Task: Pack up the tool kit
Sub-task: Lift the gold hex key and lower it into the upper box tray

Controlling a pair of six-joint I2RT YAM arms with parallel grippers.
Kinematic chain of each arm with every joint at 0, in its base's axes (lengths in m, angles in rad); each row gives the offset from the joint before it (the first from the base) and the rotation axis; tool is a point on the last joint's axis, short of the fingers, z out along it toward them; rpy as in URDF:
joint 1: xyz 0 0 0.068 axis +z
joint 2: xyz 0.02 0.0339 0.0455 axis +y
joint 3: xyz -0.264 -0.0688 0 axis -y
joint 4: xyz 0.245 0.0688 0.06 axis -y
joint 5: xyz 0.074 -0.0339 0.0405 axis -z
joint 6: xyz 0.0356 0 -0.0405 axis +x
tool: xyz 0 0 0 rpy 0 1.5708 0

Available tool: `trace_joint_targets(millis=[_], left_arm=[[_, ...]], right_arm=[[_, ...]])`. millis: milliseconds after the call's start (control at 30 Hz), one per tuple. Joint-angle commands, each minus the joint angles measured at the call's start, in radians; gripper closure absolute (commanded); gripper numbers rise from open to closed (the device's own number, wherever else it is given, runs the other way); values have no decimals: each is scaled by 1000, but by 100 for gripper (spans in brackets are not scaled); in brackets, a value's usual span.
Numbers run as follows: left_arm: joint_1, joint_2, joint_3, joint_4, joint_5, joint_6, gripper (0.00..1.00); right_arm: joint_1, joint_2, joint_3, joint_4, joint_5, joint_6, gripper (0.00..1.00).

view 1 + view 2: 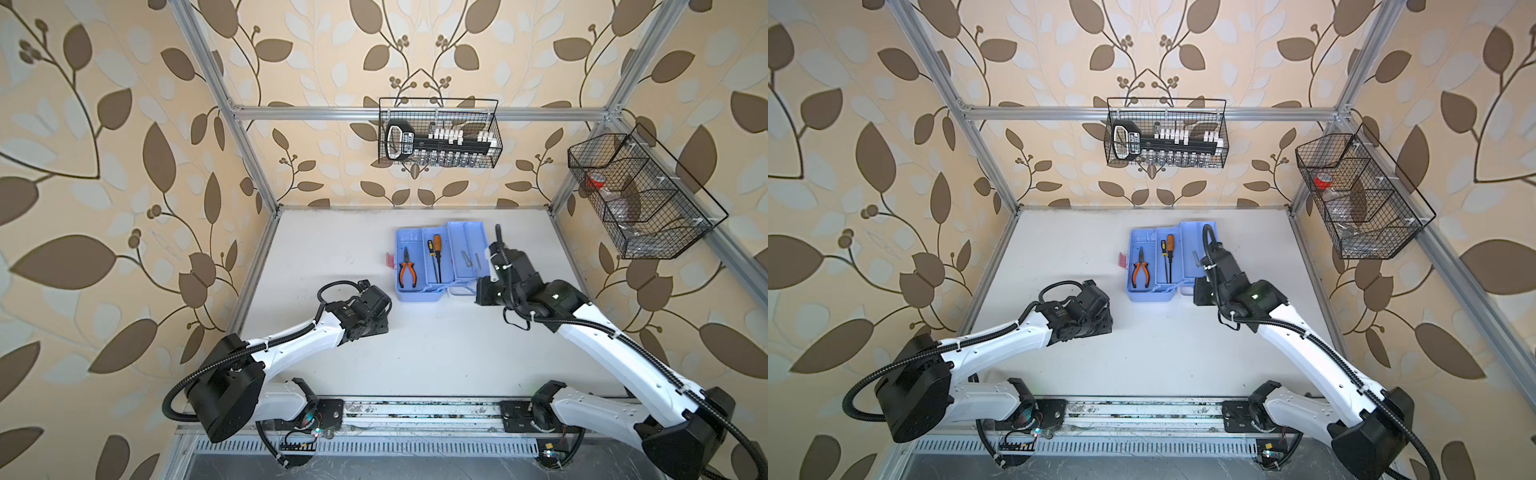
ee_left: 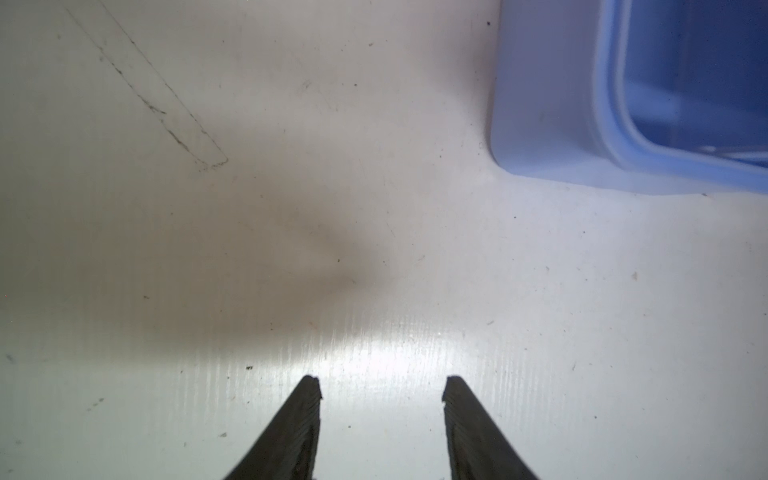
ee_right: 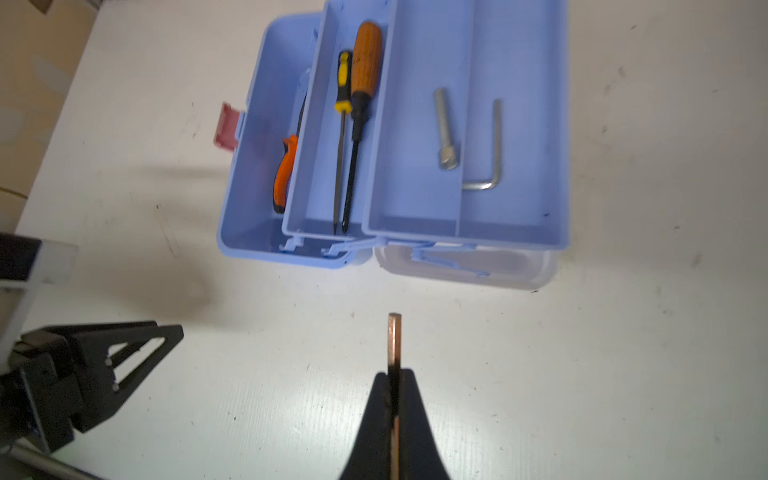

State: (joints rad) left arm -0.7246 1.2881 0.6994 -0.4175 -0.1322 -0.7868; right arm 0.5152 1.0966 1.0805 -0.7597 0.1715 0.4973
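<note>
Tool kit [image 3: 528,124] open; near it right gripper [image 3: 395,376] pinches a metal bar [image 3: 395,340], seen only in right wrist view; left gripper [image 2: 381,388] parted, empty.

A black wire basket [image 1: 384,112] hangs from the aluminium rail [image 1: 311,111] at the back, holding a black rack of sockets [image 1: 432,143]. A second wire basket [image 1: 673,232] (divided inside) hangs on the right; a red roll [image 1: 1323,181] sits in one compartment. Leaf-patterned wallpaper [image 1: 104,124] surrounds the white worktop [image 1: 332,257].

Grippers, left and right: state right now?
Left gripper: open, empty.
Right gripper: shut on a thin metal bar.
</note>
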Motion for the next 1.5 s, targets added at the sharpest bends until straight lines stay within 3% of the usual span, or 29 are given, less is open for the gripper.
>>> trace_joint_targets(millis=[0, 167, 400, 800, 1267, 1333, 1400, 1467], left_arm=[[12, 8, 7, 25, 22, 8, 50], [13, 25, 0, 27, 33, 3, 51], [15, 56, -12, 71, 54, -11, 51], [37, 136, 5, 80, 53, 14, 52], [66, 218, 35, 101, 104, 32, 61], [67, 216, 33, 104, 109, 35, 58], [67, 209, 25, 112, 112, 35, 49], [69, 197, 20, 112, 111, 32, 43]], right_arm=[[-75, 14, 61, -70, -15, -64, 100], [-192, 118, 170, -11, 8, -117, 100], [-241, 353, 266, 213, -21, -181, 100], [-252, 792, 631, 98, 60, -283, 100], [-283, 913, 664, 85, 69, -311, 100], [-286, 907, 664, 82, 63, -305, 93], [-287, 892, 662, 81, 48, -299, 79], [-287, 862, 655, 80, 23, -285, 76]])
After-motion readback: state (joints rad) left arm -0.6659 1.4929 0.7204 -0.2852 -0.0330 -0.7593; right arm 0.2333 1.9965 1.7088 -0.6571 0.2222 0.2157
